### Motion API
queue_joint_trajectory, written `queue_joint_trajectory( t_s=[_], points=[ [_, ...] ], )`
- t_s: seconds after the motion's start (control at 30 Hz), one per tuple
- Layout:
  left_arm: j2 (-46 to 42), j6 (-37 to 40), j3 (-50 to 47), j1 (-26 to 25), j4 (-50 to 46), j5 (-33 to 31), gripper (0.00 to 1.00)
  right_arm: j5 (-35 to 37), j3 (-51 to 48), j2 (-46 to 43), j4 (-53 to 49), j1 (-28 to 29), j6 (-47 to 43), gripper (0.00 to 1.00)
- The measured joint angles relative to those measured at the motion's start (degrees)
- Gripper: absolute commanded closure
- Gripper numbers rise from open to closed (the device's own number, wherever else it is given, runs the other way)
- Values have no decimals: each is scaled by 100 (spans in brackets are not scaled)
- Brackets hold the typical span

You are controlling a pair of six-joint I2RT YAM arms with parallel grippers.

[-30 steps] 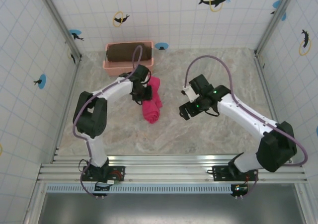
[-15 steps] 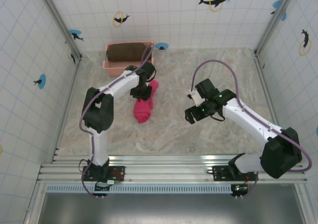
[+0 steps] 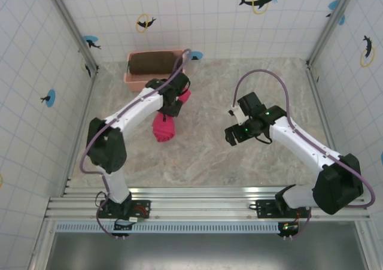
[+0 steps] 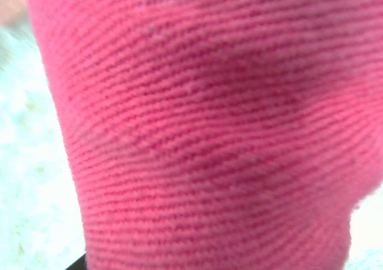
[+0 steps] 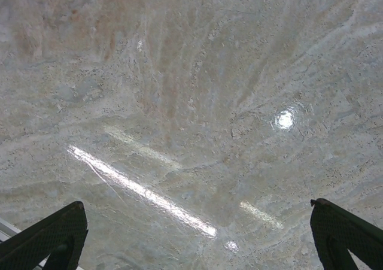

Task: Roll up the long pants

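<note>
The long pants (image 3: 163, 128) are a bright magenta-pink rolled bundle, left of the table's centre. My left gripper (image 3: 173, 105) is shut on the bundle's middle, and the roll hangs from it toward the near side. In the left wrist view the pants' ribbed pink fabric (image 4: 203, 132) sits right against the camera and hides the fingers. My right gripper (image 3: 234, 136) hovers over bare table to the right of centre, well away from the pants. In the right wrist view this gripper (image 5: 197, 240) is open, with nothing between its dark fingertips (image 5: 57, 234).
A pale pink basket (image 3: 133, 77) holding a dark brown folded cloth (image 3: 152, 61) stands at the back left, just beyond my left gripper. Tiled walls enclose the marble table (image 3: 263, 78) on three sides. The rail with the arm bases runs along the near edge.
My left gripper has carried the pants bundle up and a little to the left. The right gripper has drifted slightly right and stays open.
</note>
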Motion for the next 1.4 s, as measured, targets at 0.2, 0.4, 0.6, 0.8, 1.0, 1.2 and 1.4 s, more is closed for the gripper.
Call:
queue_joint_trajectory(
  t_s=[0.2, 0.4, 0.6, 0.8, 1.0, 1.2, 1.4],
  points=[
    [-1296, 544, 181, 444, 706, 321, 100, 22, 74, 173, 0, -44, -4, 1],
    [-1333, 101, 310, 1681, 1639, 1460, 100, 48, 223, 404, 11, -44, 0, 1],
    [-1147, -1469, -509, 2199, 3464, 1438, 100, 109, 435, 651, 50, -44, 39, 1],
    [-476, -3493, -1154, 2055, 6017, 1370, 100, 149, 479, 861, 142, -44, 157, 1],
    [308, -5187, -1233, 1932, 7735, 848, 100, 175, 479, 916, 271, -44, 297, 1],
    [1429, -6457, -914, 1840, 8911, 157, 100, 260, 459, 918, 295, -44, 367, 1],
    [2194, -7219, -669, 1729, 9005, 4, 100, 389, 457, 918, 170, -44, 361, 1]
  ],
)
